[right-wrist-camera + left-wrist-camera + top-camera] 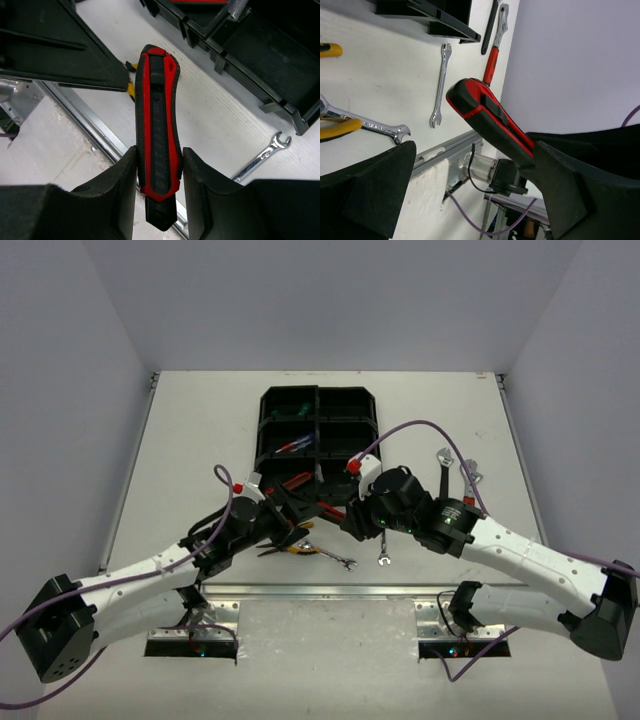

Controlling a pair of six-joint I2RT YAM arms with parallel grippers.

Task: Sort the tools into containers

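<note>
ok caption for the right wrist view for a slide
right gripper clamping a red-and-black utility knife, black plastic organizer tray beyond

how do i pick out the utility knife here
Find the black organizer tray mid-table, then look to its near edge, where the two arms meet. The utility knife sits clamped between the right arm's fingers. It has a chunky red-and-black body; nearby tools on the table are slim silver wrenches or yellow-handled pliers.
</note>
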